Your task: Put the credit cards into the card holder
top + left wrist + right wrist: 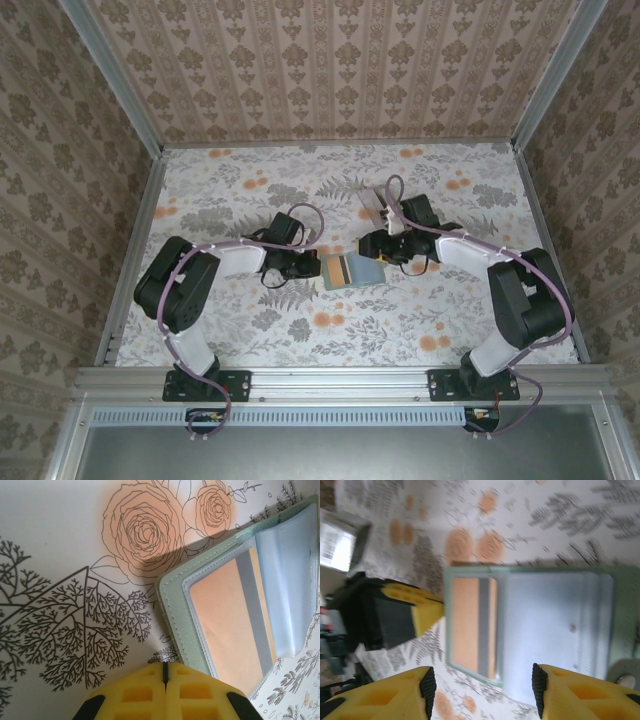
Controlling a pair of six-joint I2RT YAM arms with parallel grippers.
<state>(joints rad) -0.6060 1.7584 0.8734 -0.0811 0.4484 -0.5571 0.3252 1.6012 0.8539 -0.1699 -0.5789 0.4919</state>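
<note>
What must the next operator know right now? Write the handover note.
Left end effector: shut, empty, low beside the left edge of the card holder.
Right end effector: open, empty, above the card holder, which lies open on the table.
Done: one tan credit card with a grey stripe sits in a clear pocket.
Left: cannot tell whether more cards are waiting; check before closing the holder.
</note>
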